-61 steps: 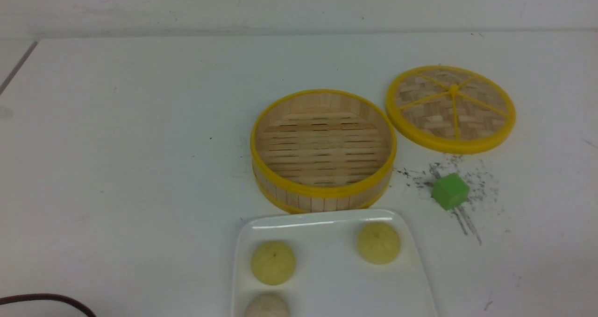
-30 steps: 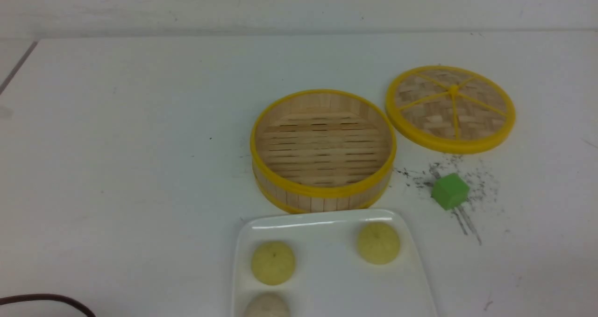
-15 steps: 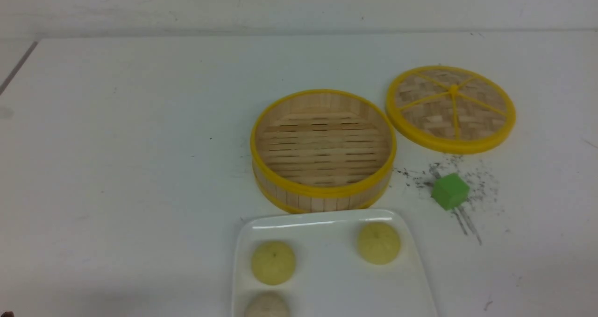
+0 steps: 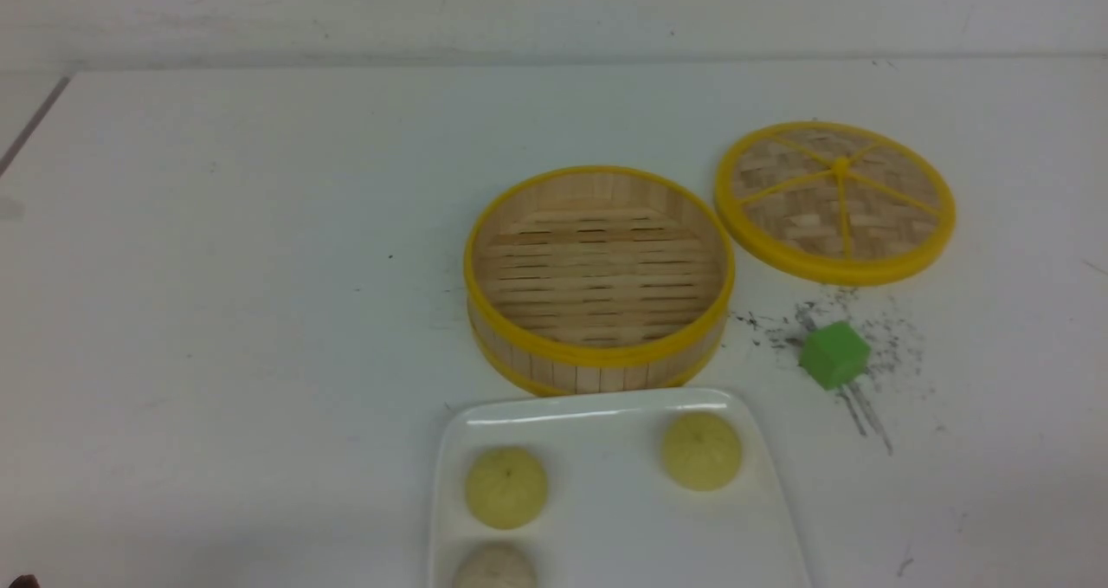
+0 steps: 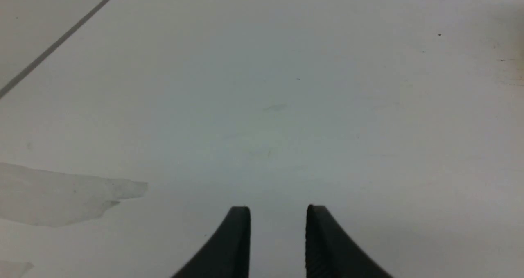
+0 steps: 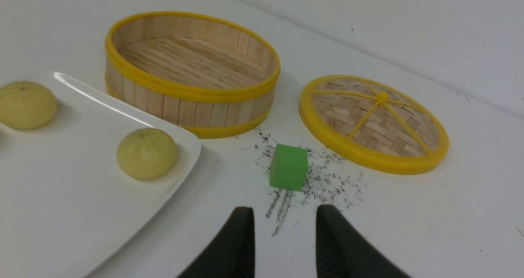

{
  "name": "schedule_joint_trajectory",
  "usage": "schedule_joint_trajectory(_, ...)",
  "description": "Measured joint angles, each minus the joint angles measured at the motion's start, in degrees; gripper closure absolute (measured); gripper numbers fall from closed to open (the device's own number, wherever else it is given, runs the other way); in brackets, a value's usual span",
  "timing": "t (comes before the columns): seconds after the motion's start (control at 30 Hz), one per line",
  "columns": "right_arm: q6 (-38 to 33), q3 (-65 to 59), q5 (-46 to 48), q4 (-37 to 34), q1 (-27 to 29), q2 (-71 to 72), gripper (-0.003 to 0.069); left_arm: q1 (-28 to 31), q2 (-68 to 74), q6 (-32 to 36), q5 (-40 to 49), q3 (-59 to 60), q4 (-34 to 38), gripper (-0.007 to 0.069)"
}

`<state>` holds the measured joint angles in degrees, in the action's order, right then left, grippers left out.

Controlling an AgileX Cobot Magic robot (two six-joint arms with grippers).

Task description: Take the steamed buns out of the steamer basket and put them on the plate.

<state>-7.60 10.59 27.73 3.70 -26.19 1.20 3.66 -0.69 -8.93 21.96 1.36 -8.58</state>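
The steamer basket (image 4: pixel 599 281) (image 6: pixel 192 71) stands mid-table with nothing on its slatted floor. Just in front of it lies the white plate (image 4: pixel 615 536) (image 6: pixel 61 196). On the plate rest two pale yellow steamed buns (image 4: pixel 506 487) (image 4: pixel 701 450) and an off-white steamed bun (image 4: pixel 493 568) cut by the frame's bottom edge. The right wrist view shows the yellow buns (image 6: pixel 147 153) (image 6: pixel 25 104). My left gripper (image 5: pixel 278 209) is open over bare table, holding nothing. My right gripper (image 6: pixel 285 210) is open too, hovering short of the green cube. Neither gripper appears in the front view.
A flat woven lid (image 4: pixel 835 201) (image 6: pixel 373 122) with yellow spokes lies right of the basket. A green cube (image 4: pixel 834 355) (image 6: pixel 289 166) sits among dark scuff marks in front of the lid. Patches of clear tape (image 5: pixel 61 196) stick to the table near my left gripper.
The dark cable at the front view's bottom left corner has slid out of frame. Buns, basket, plate, lid and cube have not moved.
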Motion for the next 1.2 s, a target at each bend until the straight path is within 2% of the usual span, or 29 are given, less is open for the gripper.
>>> schedule_joint_trajectory(1.2, 0.0, 0.0, 0.0, 0.1, 0.0, 0.0, 0.0419, -0.2, 0.0, 0.0, 0.1, 0.0, 1.1, 0.0384)
